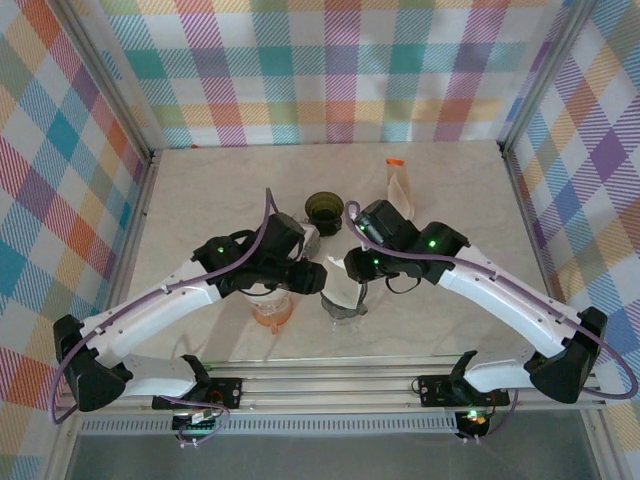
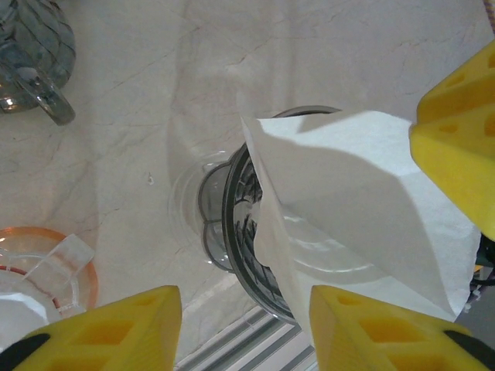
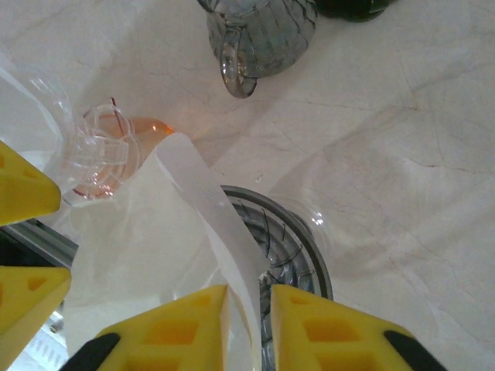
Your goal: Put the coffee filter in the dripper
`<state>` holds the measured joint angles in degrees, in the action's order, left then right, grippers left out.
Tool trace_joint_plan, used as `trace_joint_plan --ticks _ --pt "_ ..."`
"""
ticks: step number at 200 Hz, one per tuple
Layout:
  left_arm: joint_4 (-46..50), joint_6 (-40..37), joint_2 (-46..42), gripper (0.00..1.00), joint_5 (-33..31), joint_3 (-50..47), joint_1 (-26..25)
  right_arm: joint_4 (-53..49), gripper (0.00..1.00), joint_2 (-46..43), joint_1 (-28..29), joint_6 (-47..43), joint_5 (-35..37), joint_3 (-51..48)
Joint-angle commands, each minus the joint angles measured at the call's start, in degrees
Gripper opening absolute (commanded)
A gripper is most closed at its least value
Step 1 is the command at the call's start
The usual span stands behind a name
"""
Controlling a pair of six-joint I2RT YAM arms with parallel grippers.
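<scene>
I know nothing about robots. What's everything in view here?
grey dripper: one, smoky grey, near-centre table
coffee filter: one, white, above the grey dripper
second grey dripper: one, smoky grey, beside dark green cup
dark green cup: one, dark green, mid-table
orange dripper: one, clear orange, left of grey dripper
packet: one, pale with orange top, far right
table: one, pale marble
left arm, right arm: two, white and black, near edge
left gripper: one, yellow, open beside filter
right gripper: one, yellow, closing on filter
</scene>
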<state>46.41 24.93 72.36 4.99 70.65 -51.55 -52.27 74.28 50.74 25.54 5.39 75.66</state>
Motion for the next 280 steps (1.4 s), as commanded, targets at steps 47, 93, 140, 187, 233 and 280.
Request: trace_joint_plan --ticks 47,93,140,187,233,280 --pt "-0.61 0.81 1.79 0.39 0.15 1.04 -0.92 0.50 0.07 1.17 1.29 0.19 1.29 -0.95" --pt "-0.86 0.91 2.94 0.36 0.19 0.74 -0.92 -0.50 0.03 2.18 2.51 -0.22 4.01 -1.07" --pt "-1.37 1.54 3.45 0.39 0.87 0.53 -0.98 -2.14 0.00 2.41 3.33 -0.41 7.56 -1.30" --pt "-1.11 1.48 3.65 0.33 0.56 1.10 -1.18 -3.28 0.00 2.66 3.68 -0.56 9.08 -1.32" --pt "-0.90 1.55 4.13 0.27 0.38 1.33 -1.36 -3.36 0.00 3.14 4.36 -0.31 10.56 -2.18" --pt "-0.69 1.33 5.62 0.17 0.50 1.59 -1.71 -2.68 0.06 2.97 4.45 0.10 10.36 -2.86"
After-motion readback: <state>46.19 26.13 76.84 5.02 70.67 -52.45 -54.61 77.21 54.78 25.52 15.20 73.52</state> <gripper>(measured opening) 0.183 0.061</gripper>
